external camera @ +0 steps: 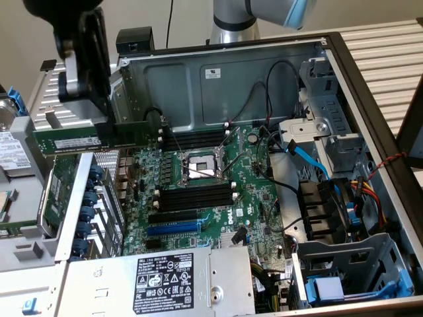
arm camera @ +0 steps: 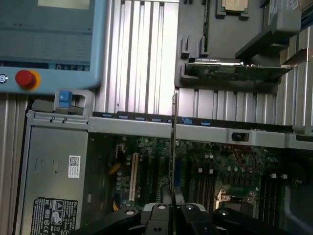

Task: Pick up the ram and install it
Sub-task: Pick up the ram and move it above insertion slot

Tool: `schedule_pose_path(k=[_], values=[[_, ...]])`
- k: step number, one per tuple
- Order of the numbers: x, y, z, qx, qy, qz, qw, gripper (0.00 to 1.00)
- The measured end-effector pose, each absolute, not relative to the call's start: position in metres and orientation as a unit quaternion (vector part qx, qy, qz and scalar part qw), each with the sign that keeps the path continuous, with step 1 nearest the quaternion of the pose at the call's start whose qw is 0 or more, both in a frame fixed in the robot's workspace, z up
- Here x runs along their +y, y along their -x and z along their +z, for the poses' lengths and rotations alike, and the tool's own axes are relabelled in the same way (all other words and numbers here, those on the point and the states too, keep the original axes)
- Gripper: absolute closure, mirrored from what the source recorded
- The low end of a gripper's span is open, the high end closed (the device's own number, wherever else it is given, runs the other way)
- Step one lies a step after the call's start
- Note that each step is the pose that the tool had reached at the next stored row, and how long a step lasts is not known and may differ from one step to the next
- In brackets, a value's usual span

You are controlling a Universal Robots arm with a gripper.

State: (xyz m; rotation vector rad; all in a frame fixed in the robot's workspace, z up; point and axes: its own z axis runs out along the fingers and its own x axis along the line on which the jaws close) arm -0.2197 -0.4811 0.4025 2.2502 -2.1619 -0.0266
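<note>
Light: diffuse, overhead, moderately bright; no hard shadows. Ext. view: ribbed table [external camera: 383, 39] near-white, brightest area; rear case wall [external camera: 198, 79] soft grey sheen; PSU cover [external camera: 99, 284] pale w/ mild sheen; gripper [external camera: 102, 121] almost silhouette, the ram [external camera: 66, 139] clamped in it evenly lit; fan bay [external camera: 324, 211] in shade. Wrist view: cooler, bluish cast; motherboard [arm camera: 220, 166] dim below case rim; ribbed table brightest area.

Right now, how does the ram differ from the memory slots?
The ram is a green stick; the slots are black with white end clips. The ram hangs in the air, pinched in the gripper at the edge of the case; the slots sit fixed on the motherboard and look empty. Both are long and narrow, look similar in length, and run roughly parallel.
</note>
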Motion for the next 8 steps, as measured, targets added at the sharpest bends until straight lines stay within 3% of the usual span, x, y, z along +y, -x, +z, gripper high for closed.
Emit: schedule_pose_path(k=[8], values=[[-0.481, 0.183, 0.402, -0.693, -0.721, -0.006, 0.013, 0.87]])
